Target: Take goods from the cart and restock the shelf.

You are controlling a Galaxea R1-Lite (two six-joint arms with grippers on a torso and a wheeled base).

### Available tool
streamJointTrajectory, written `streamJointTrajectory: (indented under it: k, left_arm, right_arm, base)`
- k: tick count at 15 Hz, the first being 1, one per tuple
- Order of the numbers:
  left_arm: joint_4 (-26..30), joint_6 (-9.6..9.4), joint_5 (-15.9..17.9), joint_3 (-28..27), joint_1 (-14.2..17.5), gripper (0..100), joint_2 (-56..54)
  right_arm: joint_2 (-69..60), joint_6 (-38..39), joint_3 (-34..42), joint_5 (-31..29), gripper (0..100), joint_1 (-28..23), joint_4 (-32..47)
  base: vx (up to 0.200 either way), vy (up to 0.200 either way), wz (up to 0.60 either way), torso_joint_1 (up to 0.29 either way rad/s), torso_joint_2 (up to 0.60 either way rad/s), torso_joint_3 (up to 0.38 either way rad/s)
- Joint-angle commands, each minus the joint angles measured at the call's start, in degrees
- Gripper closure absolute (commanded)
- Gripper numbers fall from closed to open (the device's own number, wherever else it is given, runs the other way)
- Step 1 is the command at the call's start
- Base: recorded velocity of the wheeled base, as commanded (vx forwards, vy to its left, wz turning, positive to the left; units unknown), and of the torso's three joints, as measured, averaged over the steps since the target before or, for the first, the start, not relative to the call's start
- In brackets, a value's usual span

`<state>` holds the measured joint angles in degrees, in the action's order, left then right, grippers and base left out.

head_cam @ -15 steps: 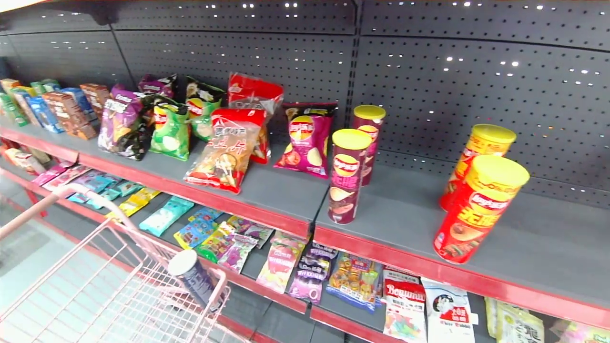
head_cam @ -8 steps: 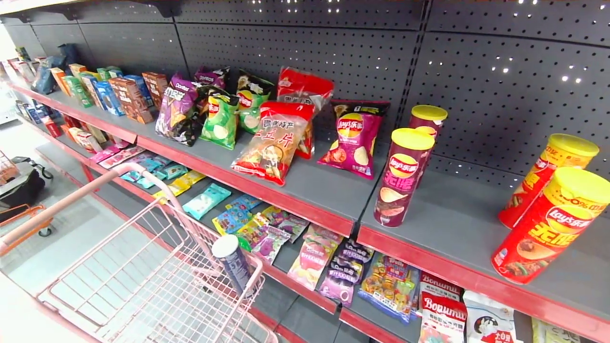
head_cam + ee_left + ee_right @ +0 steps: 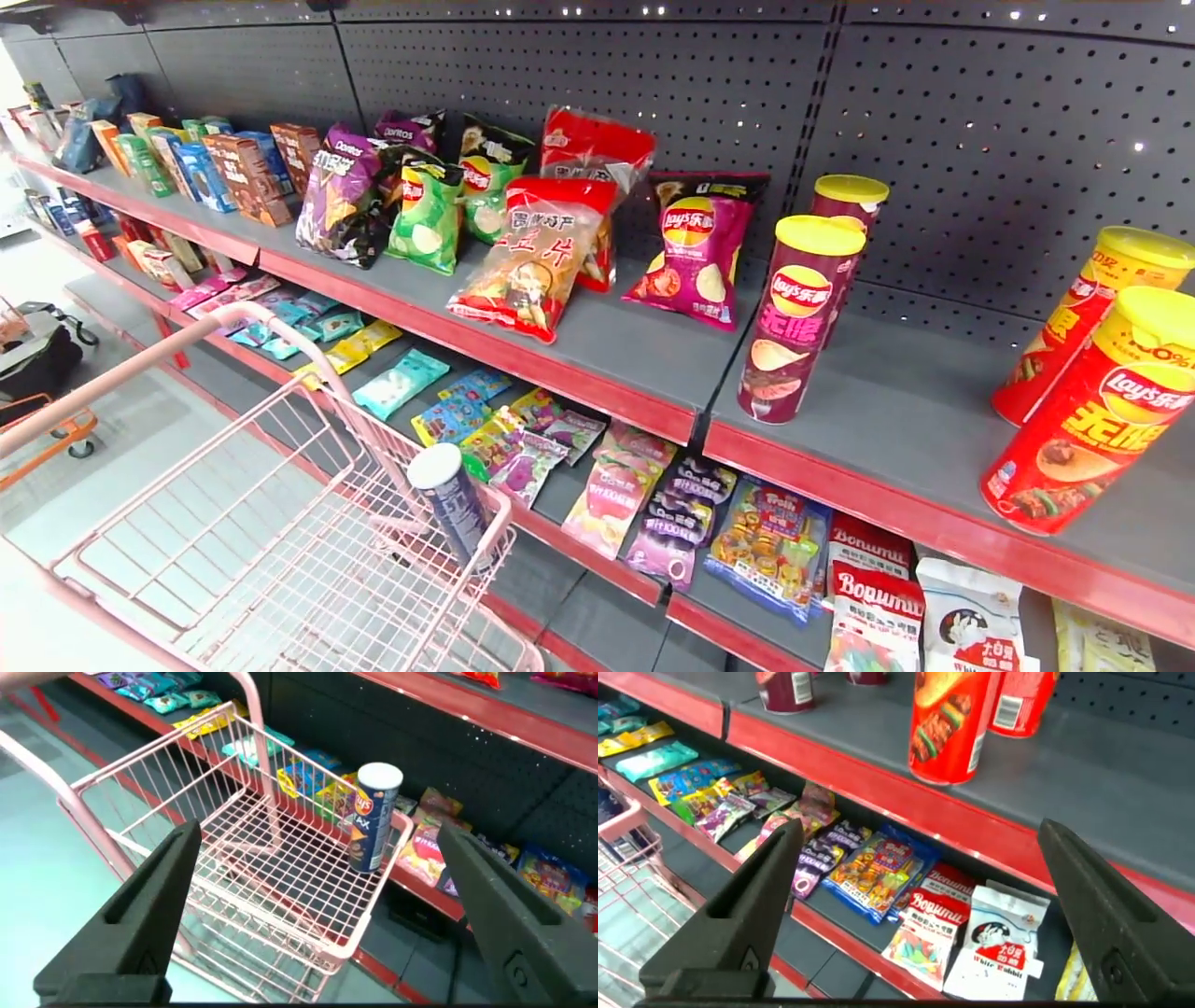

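Left tool point(image 3: 318, 838): both dark fingers spread wide, nothing between them. It hangs above the open top of the pink wire cart point(image 3: 140, 765), apart from the wire.

Right tool point(image 3: 922, 833): fingers spread the same way, also holding nothing. It hangs in front of the shelf point(image 3: 896, 411), facing the red front edge of the upper board and the packets on the board below.

Cart: stands in the aisle just beside the shelf, one basket corner near the lower board's edge. It holds a dark blue can point(image 3: 453, 504) with a white lid. The can stands slightly tilted in the corner nearest the shelf and touches the wire wall.

Upper board, from the robot's left:
- small boxes point(image 3: 233, 163) standing in a row
- purple bag point(image 3: 341, 191), green bag point(image 3: 429, 215), clear-and-red bag point(image 3: 532, 266) leaning back, magenta bag point(image 3: 695, 252), with more bags behind them against the perforated back panel
- front maroon can point(image 3: 794, 317) with a yellow lid, upright near the front edge; rear maroon can point(image 3: 845, 210) just behind it
- well apart to the right, front red can point(image 3: 1092, 420) with a yellow lid near the front edge; rear red can point(image 3: 1083, 317) just behind it

Lower board: flat candy packets point(image 3: 616, 485) lying side by side along its length. White-and-red pouches point(image 3: 873, 597) lie at the right end.
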<state>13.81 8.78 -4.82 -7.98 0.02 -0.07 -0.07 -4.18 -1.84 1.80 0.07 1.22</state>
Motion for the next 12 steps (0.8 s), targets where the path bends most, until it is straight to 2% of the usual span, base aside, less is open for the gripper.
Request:
streamJointTrajectory:
  k: [1, 8, 12]
  left_arm:
    - [0.0, 0.10, 0.0, 0.0, 0.1, 0, 0.1]
    - [0.0, -0.08, -0.4, 0.0, 0.1, 0, 0.1]
    - [0.0, -0.87, -0.1, 0.0, 0.1, 0, 0.1]
  right_arm:
    - [0.1, 0.0, 0.0, 0.0, 0, 0.0, 0.0]
    - [0.1, 0.0, 0.0, 0.0, 0, 0.0, 0.0]
    - [0.1, 0.0, 0.0, 0.1, 0, 0.0, 0.0]
  base:
    - [0.000, 0.000, 0.00, -0.139, 0.33, 0.207]
    - [0.000, 0.000, 0.00, -0.147, 0.37, 0.218]
    - [0.000, 0.000, 0.00, -0.170, 0.44, 0.272]
